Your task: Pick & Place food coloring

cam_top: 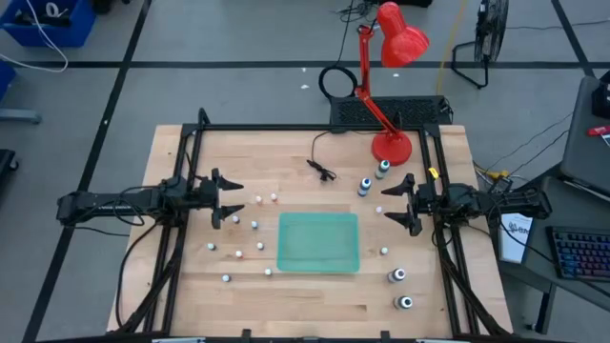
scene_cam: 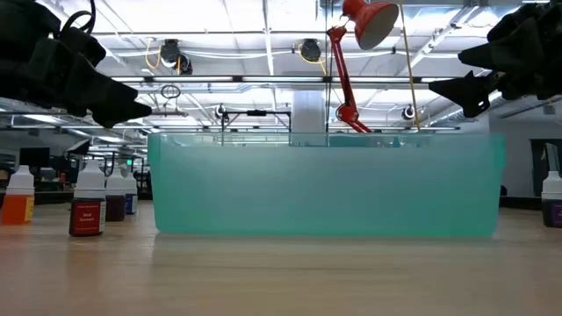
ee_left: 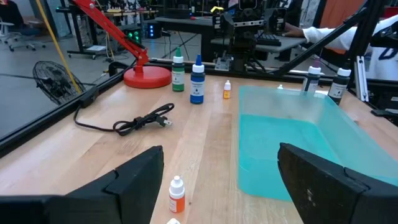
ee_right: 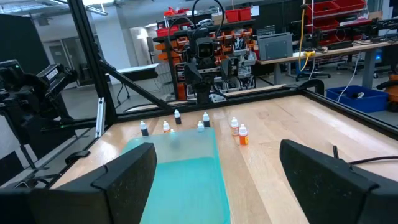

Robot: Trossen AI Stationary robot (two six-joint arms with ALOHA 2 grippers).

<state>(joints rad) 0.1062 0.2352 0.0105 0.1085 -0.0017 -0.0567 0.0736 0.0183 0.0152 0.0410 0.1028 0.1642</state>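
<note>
Several tiny white-capped food coloring bottles [cam_top: 254, 226] stand upright on the wood, scattered on the left half, and two more [cam_top: 378, 210] stand on the right. Four larger white-topped bottles stand upright: two near the lamp [cam_top: 364, 186], two at the near right [cam_top: 396, 275]. My left gripper [cam_top: 233, 200] hovers open over the left cluster, with one orange bottle [ee_left: 176, 194] just ahead of its fingers. My right gripper [cam_top: 389, 204] hovers open right of the tray's far corner. Both are raised above the table in the low view.
A translucent green rectangular tray [cam_top: 318, 242] sits at the table's centre between the arms. A red desk lamp [cam_top: 391, 143] stands at the far right, and its black cord and plug [cam_top: 324, 170] lie on the wood. A black frame [cam_top: 191, 143] rims the table.
</note>
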